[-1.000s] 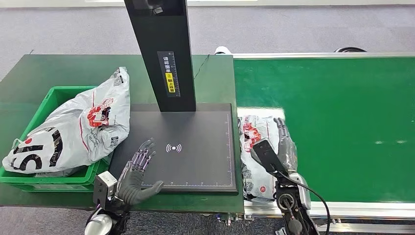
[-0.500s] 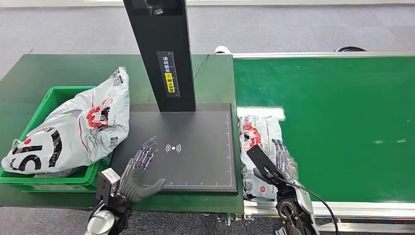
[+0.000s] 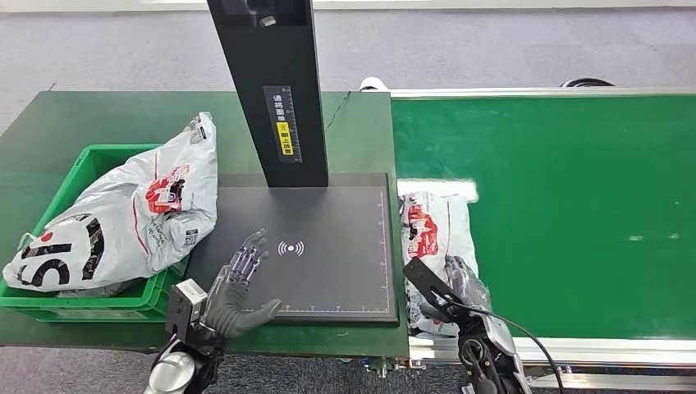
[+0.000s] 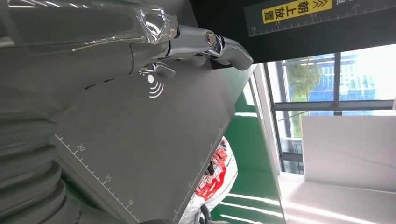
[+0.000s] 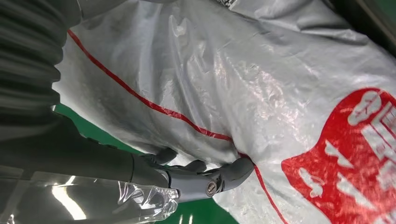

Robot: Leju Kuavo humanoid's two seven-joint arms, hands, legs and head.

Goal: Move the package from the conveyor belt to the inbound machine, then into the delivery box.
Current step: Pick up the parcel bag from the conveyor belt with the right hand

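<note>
Now, package: we see the package (image 3: 433, 238) lying on the conveyor belt (image 3: 558, 213), just beside the inbound machine (image 3: 320, 246), so the transfer looks short.
Right hand: our right hand (image 3: 460, 283) rests on the package's near end; fingers (image 5: 224, 175) dig into the plastic, though whether it is truly gripped we cannot tell.
Left hand: our left hand (image 3: 238, 287) hovers over the scan plate with spread fingers, holding nothing, probably ready to receive.
Delivery box: the green delivery box (image 3: 98, 300) already carries another bag (image 3: 123, 213).
</note>
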